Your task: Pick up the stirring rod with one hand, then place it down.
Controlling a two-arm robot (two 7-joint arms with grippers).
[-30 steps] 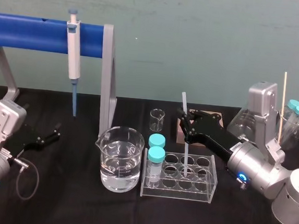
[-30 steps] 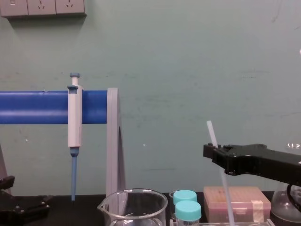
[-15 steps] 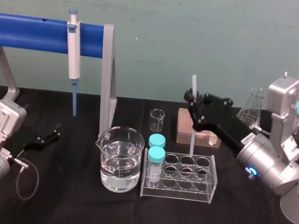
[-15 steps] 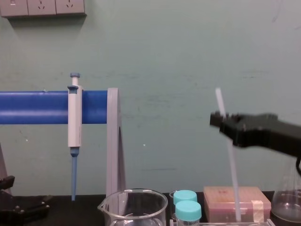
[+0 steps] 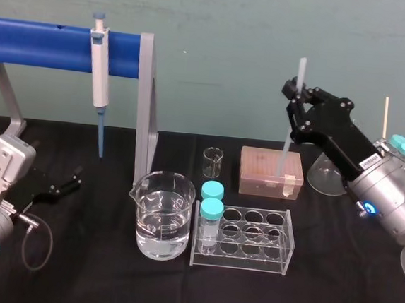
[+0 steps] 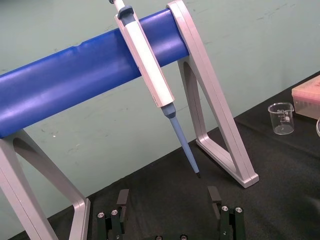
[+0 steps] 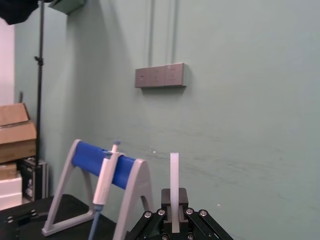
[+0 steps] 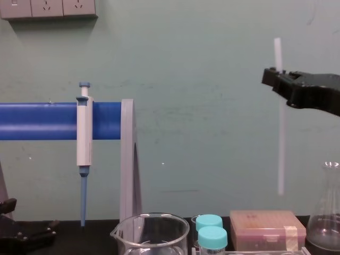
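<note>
Currently right pincer point(image 5: 297, 96) clamps the stirring rod point(image 5: 286, 148) upright, aloft above the pink box point(image 5: 270, 171); left pincer point(image 5: 70, 182) sits released, near left.

The stirring rod point(image 8: 280, 138) reads translucent, milky white and smooth, and the right gripper point(image 5: 295, 97) is matt black. Now the beaker point(image 5: 160, 215): clear, glossy glass. The rack point(image 5: 243, 258) is clear shiny plastic, the table cover point(image 5: 106, 278) looks like matt black cloth, and the stand's bar point(image 5: 41, 44) is glossy blue.
</note>
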